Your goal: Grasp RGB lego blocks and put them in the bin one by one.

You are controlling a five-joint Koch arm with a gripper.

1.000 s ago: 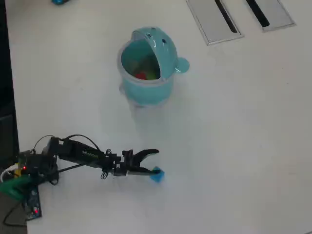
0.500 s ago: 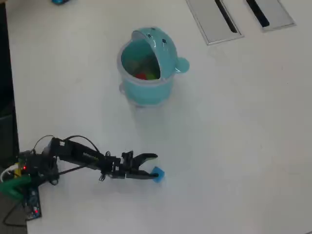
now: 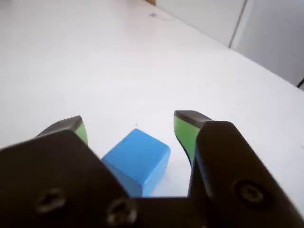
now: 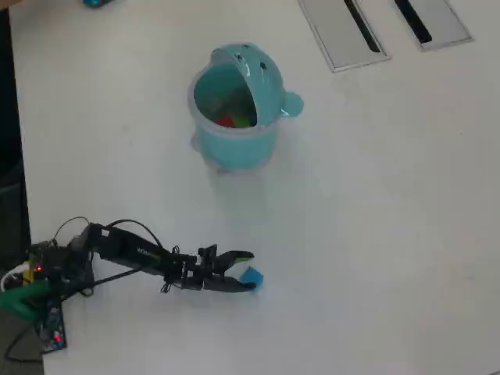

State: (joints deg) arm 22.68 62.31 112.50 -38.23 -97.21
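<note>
We see a small black robot arm lying low across the lower left of the overhead view, reaching rightward over a white table. Its gripper is spread fairly wide, one jaw on each side of a blue lego block that sits on the table near the lower centre of the frame. In the wrist view the gripper fills the bottom of the picture, its green-padded fingertips standing either side of the blue lego block; a clear gap shows on the right side of the cube, and the left pad looks apart from it too, so nothing is gripped yet. The cube sits turned at an angle to the jaws, a corner pointing forward, so we judge it may twist as they close. We take the straddling pose as the set-up for a pinch. The teal bin, its domed lid flipped up and back, stands in the upper centre of the overhead view, well apart from the gripper, with red and yellow-green blocks visible inside its mouth. The table between gripper and bin is bare. Two grey slotted panels lie at the upper right, far from that path, and the dark table edge runs down the left side behind the arm's base.
</note>
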